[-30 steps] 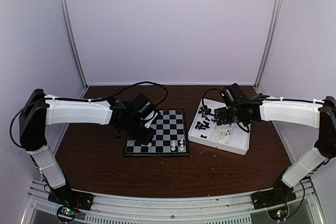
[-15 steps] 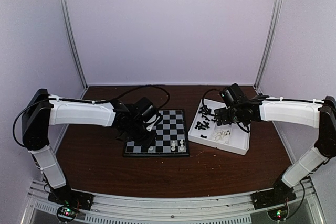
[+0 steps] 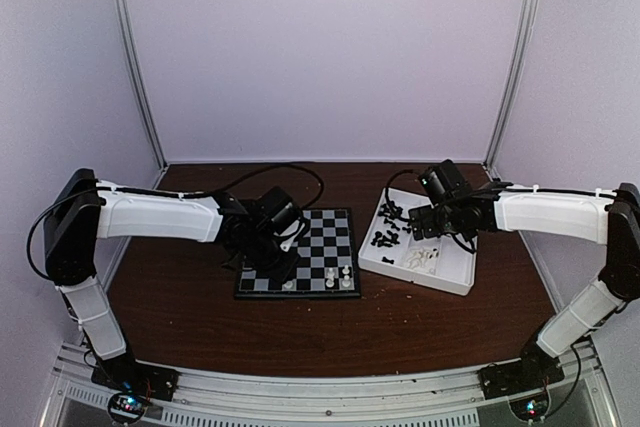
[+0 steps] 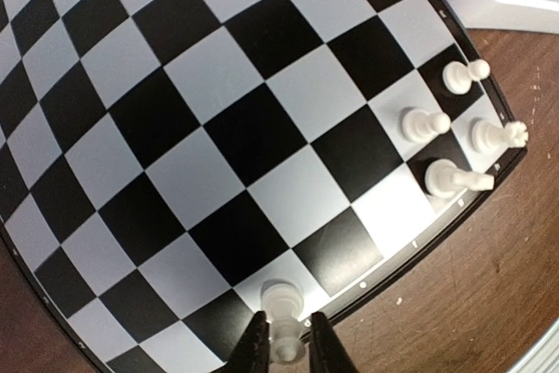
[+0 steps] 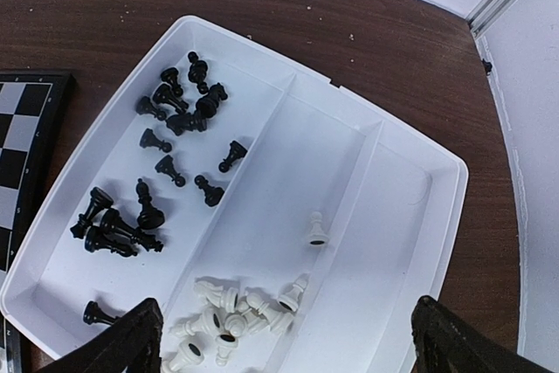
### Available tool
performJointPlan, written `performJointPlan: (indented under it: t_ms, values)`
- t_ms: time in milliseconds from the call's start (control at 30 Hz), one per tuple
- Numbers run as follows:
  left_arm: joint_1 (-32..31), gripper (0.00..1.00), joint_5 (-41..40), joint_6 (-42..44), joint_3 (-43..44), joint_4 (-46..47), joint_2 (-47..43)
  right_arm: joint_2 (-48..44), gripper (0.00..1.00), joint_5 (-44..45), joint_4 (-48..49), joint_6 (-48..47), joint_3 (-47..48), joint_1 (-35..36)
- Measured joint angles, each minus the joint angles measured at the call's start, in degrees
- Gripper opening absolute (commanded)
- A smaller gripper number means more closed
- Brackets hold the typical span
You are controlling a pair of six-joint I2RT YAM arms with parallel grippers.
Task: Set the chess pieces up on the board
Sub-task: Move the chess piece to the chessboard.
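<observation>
Chess piece [image 4: 279, 296] pinched by the left claw [image 4: 286, 328] at the board's [image 4: 218, 128] six-o'clock edge could topple if released tilted; right claw [image 5: 286, 306] gapes empty.

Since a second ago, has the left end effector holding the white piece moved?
Yes. The left end effector, shut on a white chess piece, has shifted slightly right and toward the near edge of the board.
</observation>
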Motion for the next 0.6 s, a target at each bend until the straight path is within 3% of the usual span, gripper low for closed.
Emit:
performJointPlan:
  t_ms: [133, 333, 400, 500, 600]
  values:
    - [0.0, 0.42, 0.0, -0.3, 0.0, 0.0, 0.0, 0.2, 0.98, 0.0, 0.0, 0.0, -0.1, 0.0]
    - [0.0, 0.49, -0.6, -0.4, 0.0, 0.0, 0.0, 0.2, 0.97, 0.0, -0.2, -0.1, -0.3, 0.0]
    - [-0.1, 0.50, -1.0, -0.4, 0.0, 0.1, 0.0, 0.2, 0.90, -0.2, -0.4, -0.1, -0.3, 0.0]
    - [-0.5, 0.52, -2.2, -0.3, 0.0, 0.1, -0.5, 0.2, 0.69, -0.7, -1.8, -0.2, -0.2, 0.0]
    - [-1.4, 0.55, -3.5, 0.2, 0.0, 0.2, -2.5, 0.2, 0.58, -1.8, -5.4, 0.4, 0.0, -0.7]
